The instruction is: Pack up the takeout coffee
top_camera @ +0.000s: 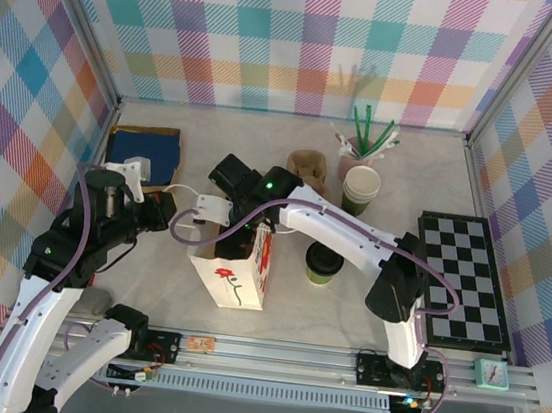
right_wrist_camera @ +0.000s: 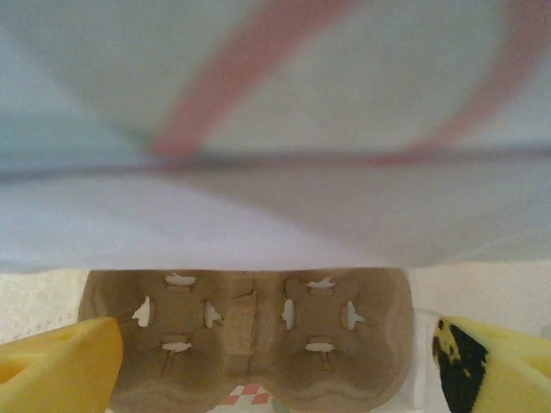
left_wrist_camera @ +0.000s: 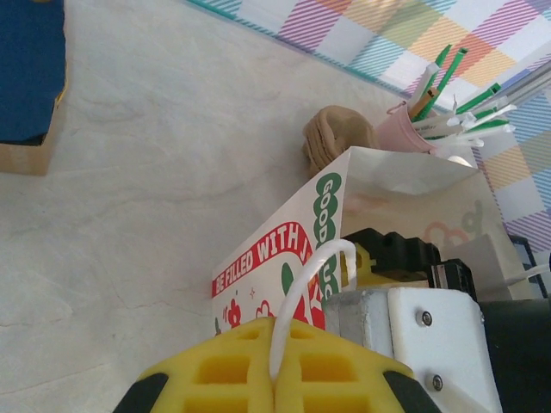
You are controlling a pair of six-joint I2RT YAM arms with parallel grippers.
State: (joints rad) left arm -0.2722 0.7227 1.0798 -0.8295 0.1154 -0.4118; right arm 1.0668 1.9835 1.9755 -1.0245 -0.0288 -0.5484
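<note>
The left hand [left_wrist_camera: 275, 379] pinched the handle [left_wrist_camera: 301, 284] of the white paper bag [top_camera: 233, 272], while the right hand [right_wrist_camera: 275, 361], fingers spread wide, reached inside over a cardboard cup carrier [right_wrist_camera: 250, 335]. The takeout coffee [top_camera: 324, 265] stood on the surface [top_camera: 343, 316] just right of the bag.

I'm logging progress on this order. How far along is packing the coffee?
Done: the bag stands upright, its handle pinched in the shut left gripper. In hand: the right gripper is open at the bag, a cardboard cup tray between its fingers. Left: the lidded coffee cup stands outside, beside the bag, not yet packed.
</note>
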